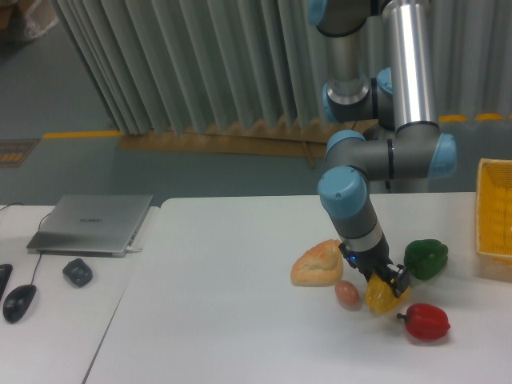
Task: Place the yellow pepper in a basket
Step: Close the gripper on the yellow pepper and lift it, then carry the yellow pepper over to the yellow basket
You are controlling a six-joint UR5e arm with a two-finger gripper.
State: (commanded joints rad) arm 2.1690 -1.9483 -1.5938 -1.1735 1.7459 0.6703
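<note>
While the yellow pepper (385, 298) sits right of frame centre, I see my gripper (387, 282) pressed onto its top, fingers clamped around it. Just left lies a small pinkish egg-like thing (347, 293), a bread roll (318, 263) beyond; green pepper (425, 258) upper right, red pepper (426, 322) lower right. At the right edge stands the basket (494, 216), well apart.

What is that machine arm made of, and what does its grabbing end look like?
The arm is built from shiny silver tubes joined by grey elbow housings with light blue round caps. It narrows to a small black gripper with short dark jaws; a tiny blue light glows at its wrist. No loose cables show.
</note>
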